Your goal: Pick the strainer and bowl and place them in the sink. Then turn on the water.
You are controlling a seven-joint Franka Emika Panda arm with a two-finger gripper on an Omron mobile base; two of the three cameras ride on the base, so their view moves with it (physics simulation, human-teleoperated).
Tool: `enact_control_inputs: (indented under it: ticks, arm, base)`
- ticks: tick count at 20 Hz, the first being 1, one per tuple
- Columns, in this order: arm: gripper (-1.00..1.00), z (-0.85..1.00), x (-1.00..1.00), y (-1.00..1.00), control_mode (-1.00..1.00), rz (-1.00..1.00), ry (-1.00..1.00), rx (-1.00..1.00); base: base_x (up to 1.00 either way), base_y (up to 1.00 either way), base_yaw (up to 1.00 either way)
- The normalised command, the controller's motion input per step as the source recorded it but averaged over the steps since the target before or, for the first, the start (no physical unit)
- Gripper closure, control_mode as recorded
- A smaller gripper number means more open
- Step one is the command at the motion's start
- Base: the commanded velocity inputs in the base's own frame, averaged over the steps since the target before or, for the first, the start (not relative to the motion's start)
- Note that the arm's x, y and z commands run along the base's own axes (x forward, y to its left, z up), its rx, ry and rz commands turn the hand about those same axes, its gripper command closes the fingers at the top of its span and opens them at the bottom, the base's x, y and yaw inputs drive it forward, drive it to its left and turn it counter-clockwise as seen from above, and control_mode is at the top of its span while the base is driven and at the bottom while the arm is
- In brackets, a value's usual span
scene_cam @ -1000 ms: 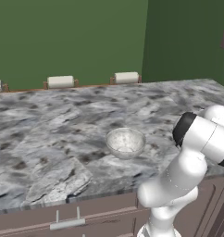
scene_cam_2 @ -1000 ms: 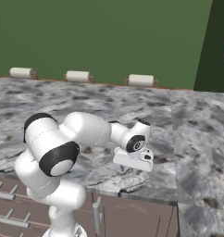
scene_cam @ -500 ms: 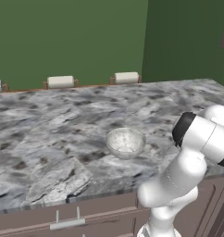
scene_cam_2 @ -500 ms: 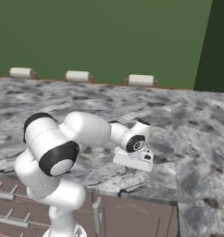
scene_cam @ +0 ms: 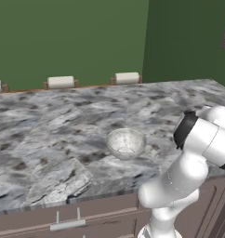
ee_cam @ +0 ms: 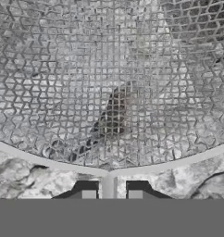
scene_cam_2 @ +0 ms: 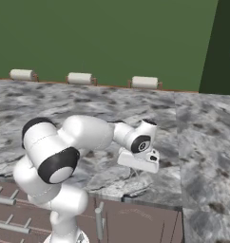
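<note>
The strainer (ee_cam: 114, 92) lies on the marble counter right in front of the hand, its silver mesh spread across the hand view. Its thin wire handle runs from the rim down between my fingertips. My gripper (ee_cam: 111, 193) is shut on that handle. In the right base view the gripper (scene_cam_2: 136, 172) points down at the counter near its front edge. The bowl (scene_cam: 126, 142), speckled silvery-grey, stands upright on the counter to the left of the arm, apart from the gripper. The sink and the water are out of view.
Three white rolls (scene_cam: 61, 82) line the counter's far edge below a green wall. Drawers with metal handles (scene_cam: 68, 225) run under the counter's front edge (scene_cam_2: 136, 197). Bare marble (scene_cam: 35, 135) stretches left of the bowl.
The jaws have closed on the strainer's handle. The arm has moved slightly, raising the hand; the bowl and the base have stayed where they were.
</note>
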Motion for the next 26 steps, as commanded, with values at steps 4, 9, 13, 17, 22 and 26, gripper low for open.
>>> enact_control_inputs:
  ticks: [4, 9, 13, 17, 22, 26]
  arm:
    - [1.0, 0.46, 0.0, 0.0, -1.0, 0.0, -0.08, 0.0]
    - [1.0, 0.43, 0.0, 0.0, -1.0, 0.0, -0.04, -0.02]
    - [1.0, 0.36, -0.05, 0.04, -1.0, 0.0, 0.0, -0.05]
    - [1.0, 0.21, -0.18, 0.15, -1.0, 0.0, 0.0, -0.08]
    - [1.0, 0.3, -0.08, 0.47, -1.0, -0.01, 0.0, -0.12]
    - [1.0, 0.36, -0.08, 0.52, -1.0, -0.03, 0.0, -0.08]
  base:
    - [0.0, 0.0, 0.0]
    - [0.0, 0.0, 0.0]
    - [0.0, 0.0, 0.0]
    - [0.0, 0.0, 0.0]
    - [0.0, 0.0, 0.0]
    - [0.0, 0.0, 0.0]
